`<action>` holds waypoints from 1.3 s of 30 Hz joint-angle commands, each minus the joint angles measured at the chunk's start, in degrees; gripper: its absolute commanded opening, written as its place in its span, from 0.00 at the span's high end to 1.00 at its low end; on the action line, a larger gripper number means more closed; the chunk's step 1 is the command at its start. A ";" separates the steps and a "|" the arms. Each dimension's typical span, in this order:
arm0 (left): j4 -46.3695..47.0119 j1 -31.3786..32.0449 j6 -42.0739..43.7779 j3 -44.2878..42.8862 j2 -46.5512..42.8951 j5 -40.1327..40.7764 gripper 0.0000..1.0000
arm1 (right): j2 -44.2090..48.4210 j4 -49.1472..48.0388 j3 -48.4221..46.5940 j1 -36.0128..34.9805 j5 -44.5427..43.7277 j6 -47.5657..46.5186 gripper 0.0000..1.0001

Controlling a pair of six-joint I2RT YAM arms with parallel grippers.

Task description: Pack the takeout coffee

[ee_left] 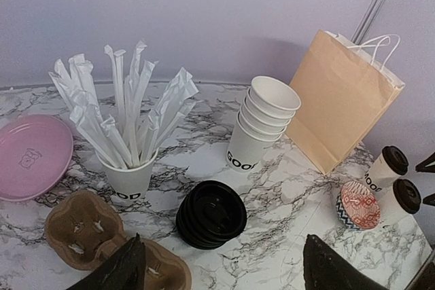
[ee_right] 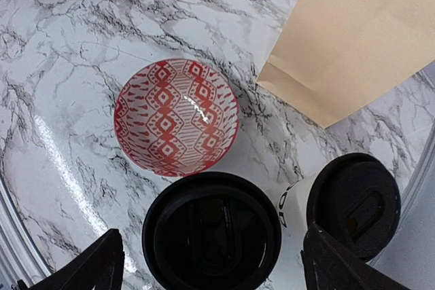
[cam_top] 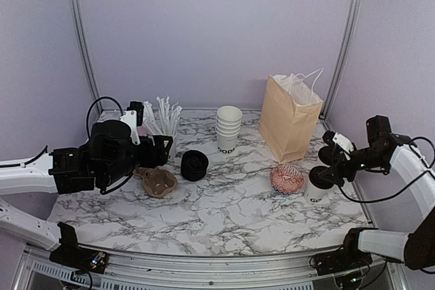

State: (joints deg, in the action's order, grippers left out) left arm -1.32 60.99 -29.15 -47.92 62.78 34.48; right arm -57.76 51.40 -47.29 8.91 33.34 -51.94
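Observation:
Two takeout coffee cups with black lids stand at the right, next to the brown paper bag [cam_top: 289, 117]. One cup [cam_top: 315, 187] sits directly under my right gripper [cam_top: 325, 168]. In the right wrist view its lid [ee_right: 212, 232] lies between my open fingers, and the second cup [ee_right: 353, 205] stands just to its right. Both cups show in the left wrist view [ee_left: 387, 166] [ee_left: 402, 202]. The right gripper [ee_right: 217, 266] is open and holds nothing. My left gripper [ee_left: 224, 266] is open and empty, hovering over the cardboard cup carrier [ee_left: 85, 225] at the left.
A red patterned bowl [cam_top: 287, 178] lies left of the coffee cups. A stack of black lids [cam_top: 194, 165], a stack of lidless cups [cam_top: 228, 129] and a cup of wrapped straws [cam_top: 165, 123] stand mid-table. A pink plate [ee_left: 27, 157] lies far left.

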 commanded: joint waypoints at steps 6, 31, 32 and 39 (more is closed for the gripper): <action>-12.14 -0.74 -3.94 -0.90 4.24 -1.67 0.25 | -5.51 -1.60 -17.92 0.23 7.33 11.97 0.27; -11.47 -0.81 -5.93 -3.40 10.72 -9.96 0.27 | -44.97 -15.70 -56.43 -2.48 4.90 39.85 0.40; -11.42 -0.79 -5.82 -3.48 10.85 -10.02 0.27 | -45.37 -15.73 -56.80 -2.57 4.85 39.90 0.42; -11.43 -0.79 -5.31 -3.36 9.62 -9.71 0.27 | -48.78 -13.60 -60.94 -3.23 4.16 39.49 0.79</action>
State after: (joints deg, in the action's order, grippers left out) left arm -11.99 60.53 -35.31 -49.87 73.52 24.47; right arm -105.12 36.45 -104.01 6.55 38.09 -13.02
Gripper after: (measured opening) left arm 0.729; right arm 0.313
